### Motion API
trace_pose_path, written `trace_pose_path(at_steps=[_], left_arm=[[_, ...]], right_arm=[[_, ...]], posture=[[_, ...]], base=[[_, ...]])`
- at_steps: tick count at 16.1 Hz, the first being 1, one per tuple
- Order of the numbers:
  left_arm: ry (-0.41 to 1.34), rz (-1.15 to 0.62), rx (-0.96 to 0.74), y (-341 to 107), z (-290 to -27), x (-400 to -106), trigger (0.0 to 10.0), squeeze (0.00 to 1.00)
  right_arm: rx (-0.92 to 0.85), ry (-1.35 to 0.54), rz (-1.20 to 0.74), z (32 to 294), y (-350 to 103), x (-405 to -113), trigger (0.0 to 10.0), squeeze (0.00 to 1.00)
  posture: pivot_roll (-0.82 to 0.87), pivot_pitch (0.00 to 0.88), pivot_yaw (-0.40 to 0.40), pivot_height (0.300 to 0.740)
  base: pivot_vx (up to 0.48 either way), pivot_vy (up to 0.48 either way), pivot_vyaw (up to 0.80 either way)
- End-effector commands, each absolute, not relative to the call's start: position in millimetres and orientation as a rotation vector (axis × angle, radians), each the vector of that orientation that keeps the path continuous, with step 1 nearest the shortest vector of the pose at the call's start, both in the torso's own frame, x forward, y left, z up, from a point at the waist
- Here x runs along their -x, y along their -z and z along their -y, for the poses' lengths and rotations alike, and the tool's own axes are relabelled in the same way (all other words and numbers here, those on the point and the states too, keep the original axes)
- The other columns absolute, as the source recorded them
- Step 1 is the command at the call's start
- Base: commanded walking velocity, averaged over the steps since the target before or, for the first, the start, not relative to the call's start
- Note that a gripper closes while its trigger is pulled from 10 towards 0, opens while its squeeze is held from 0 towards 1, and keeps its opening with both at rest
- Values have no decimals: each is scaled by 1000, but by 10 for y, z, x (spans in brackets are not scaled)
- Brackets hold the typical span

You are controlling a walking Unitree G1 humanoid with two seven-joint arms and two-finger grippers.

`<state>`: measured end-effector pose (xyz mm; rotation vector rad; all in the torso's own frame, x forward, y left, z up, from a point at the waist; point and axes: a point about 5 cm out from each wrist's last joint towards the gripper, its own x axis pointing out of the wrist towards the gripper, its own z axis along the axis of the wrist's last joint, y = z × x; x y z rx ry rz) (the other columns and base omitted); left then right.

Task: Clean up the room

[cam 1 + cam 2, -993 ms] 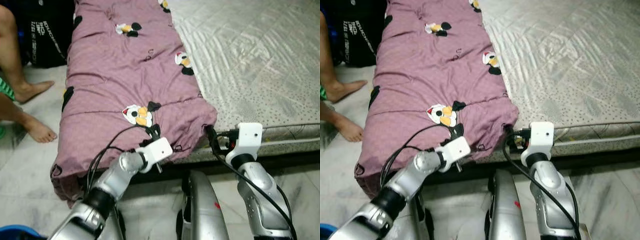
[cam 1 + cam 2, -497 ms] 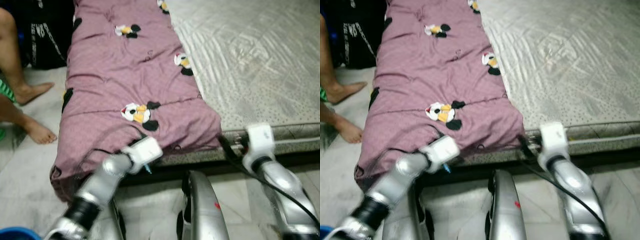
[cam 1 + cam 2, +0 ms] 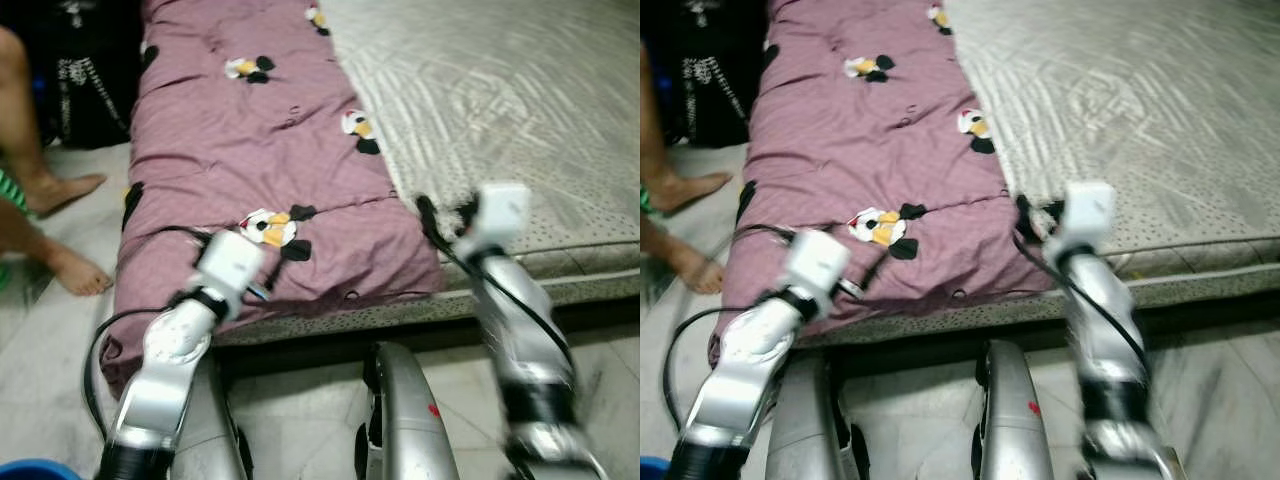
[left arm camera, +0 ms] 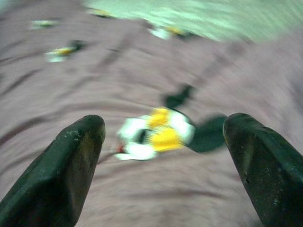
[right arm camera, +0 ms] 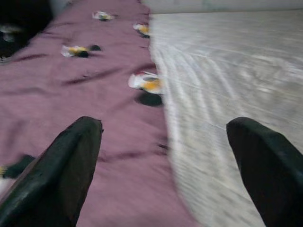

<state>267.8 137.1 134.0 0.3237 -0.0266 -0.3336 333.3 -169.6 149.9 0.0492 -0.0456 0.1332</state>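
Note:
A purple quilt [image 3: 260, 160] printed with penguins lies along the left side of the bed, its near end at the mattress [image 3: 520, 110] edge. My left arm [image 3: 180, 335] is raised over the quilt's near left part. In the left wrist view the left gripper [image 4: 163, 125] is open, with a penguin print [image 4: 156, 135] between its fingers and nothing held. My right arm [image 3: 510, 310] reaches up to the quilt's right edge. The right gripper [image 5: 165, 125] is open above the seam between quilt [image 5: 85, 94] and mattress [image 5: 227, 85]. The now frames are blurred.
A person's bare legs and feet [image 3: 40, 190] are on the tiled floor [image 3: 60, 330] left of the bed. A black bag [image 3: 85, 90] stands behind them. A blue rim [image 3: 30, 468] shows at the bottom left corner.
Both arms have lifted from the quilt's near edge to above the bed. The left wrist swung up and left, and the right rose over the mattress edge.

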Motion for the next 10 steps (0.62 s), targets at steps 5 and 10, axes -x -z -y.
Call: trace_pose_path(at_steps=[5, 10], left_arm=[[-137, 31, -56, -1434, -1857, -2334, 10000, 0], [-204, 0, -57, -1477, -1975, -2246, 10000, 0]], right_arm=[[-319, -180, -147, 1133, -1244, -3683, 10000, 0], [-496, 16, -425, 1067, -730, -3583, 10000, 0]], posture=[[166, 149, -92, 533], [221, 162, -94, 533]], base=[[0, 0, 0], [0, 0, 0]])
